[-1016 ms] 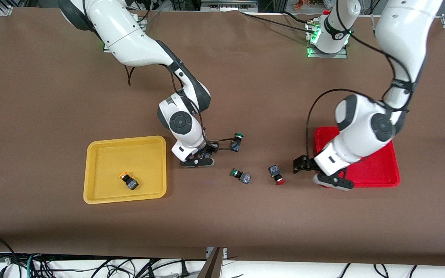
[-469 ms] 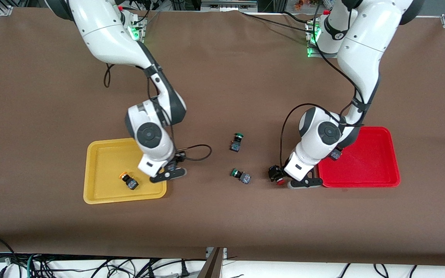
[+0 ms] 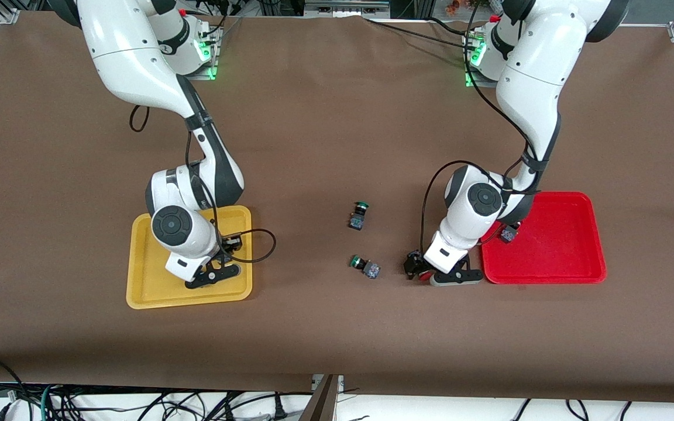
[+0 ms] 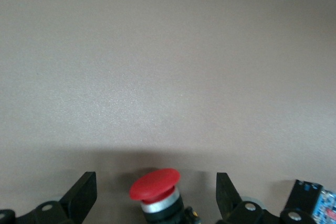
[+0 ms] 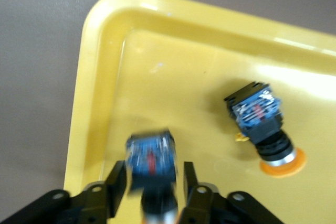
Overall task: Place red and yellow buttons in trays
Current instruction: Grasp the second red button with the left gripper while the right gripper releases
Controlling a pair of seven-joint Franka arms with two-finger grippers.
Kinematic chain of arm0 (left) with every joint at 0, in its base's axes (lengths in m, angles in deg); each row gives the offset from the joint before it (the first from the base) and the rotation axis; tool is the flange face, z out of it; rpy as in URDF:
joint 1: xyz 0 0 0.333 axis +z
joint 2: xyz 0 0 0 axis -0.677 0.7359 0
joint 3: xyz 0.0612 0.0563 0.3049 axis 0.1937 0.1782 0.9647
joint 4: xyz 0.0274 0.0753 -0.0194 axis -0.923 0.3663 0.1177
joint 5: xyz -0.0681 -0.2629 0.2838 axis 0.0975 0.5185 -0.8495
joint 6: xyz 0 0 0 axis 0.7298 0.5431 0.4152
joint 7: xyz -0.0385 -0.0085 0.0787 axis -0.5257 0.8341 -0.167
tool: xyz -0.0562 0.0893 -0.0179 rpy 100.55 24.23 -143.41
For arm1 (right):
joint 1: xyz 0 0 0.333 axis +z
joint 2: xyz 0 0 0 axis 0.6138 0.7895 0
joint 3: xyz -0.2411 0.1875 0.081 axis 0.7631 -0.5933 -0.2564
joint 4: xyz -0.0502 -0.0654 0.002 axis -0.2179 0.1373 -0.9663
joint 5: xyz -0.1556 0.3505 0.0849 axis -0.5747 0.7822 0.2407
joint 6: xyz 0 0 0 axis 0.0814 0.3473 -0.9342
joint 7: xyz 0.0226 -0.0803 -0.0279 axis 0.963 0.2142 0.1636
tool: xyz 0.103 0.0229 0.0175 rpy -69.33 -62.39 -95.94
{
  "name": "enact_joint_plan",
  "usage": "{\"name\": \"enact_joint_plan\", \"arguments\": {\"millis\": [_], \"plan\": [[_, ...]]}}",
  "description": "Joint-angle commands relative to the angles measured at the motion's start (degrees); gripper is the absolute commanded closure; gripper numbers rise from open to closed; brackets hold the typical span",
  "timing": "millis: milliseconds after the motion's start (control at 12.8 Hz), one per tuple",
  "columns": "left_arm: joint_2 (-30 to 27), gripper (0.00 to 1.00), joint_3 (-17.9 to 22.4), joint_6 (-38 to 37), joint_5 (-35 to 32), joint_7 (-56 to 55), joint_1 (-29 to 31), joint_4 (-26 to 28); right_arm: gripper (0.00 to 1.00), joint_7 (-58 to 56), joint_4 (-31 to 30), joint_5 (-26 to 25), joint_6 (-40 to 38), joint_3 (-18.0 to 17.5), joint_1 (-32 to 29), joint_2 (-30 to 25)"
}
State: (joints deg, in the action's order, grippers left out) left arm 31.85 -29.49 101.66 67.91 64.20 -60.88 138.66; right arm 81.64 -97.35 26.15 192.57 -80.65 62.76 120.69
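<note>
Buttons look small, light and rigid: hard plastic, square black-grey bodies with round caps, so likely easy to lift but prone to roll or twist; best taken across the flat sides of the body, not the smooth rounded cap. Red button lies on the tabletop between the left gripper's jaws, cap pointing away from the wrist, silver collar under the cap; jaws are spread, one on each side with gaps, not touching it yet. It sits just beside the red tray, which already has one button near its edge, cap hidden by the arm. Right gripper is over the yellow tray with jaws opening to release a button body, blue-and-red terminal face toward the camera; cap colour hidden, presumably yellow. Second yellow button lies on its side in the same tray, clear of the jaws, orange-yellow cap showing. Two green buttons rest on the tabletop between the trays, not for sorting. Judged: both trays mostly empty.
</note>
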Motion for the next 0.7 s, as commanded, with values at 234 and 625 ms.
{"name": "enact_joint_plan", "arguments": {"millis": [234,625], "plan": [[0.97,0.94,0.47,0.72,-1.53,-0.18,0.33,-1.30,0.01,-0.47,-0.89,1.76,-0.42,-0.34,-0.55,-2.55],[-0.18,0.96,0.47,-0.68,-1.53,-0.36,0.42,-1.03,0.01,3.54,-1.24,1.50,-9.00,-0.16,-0.47,-11.15]]}}
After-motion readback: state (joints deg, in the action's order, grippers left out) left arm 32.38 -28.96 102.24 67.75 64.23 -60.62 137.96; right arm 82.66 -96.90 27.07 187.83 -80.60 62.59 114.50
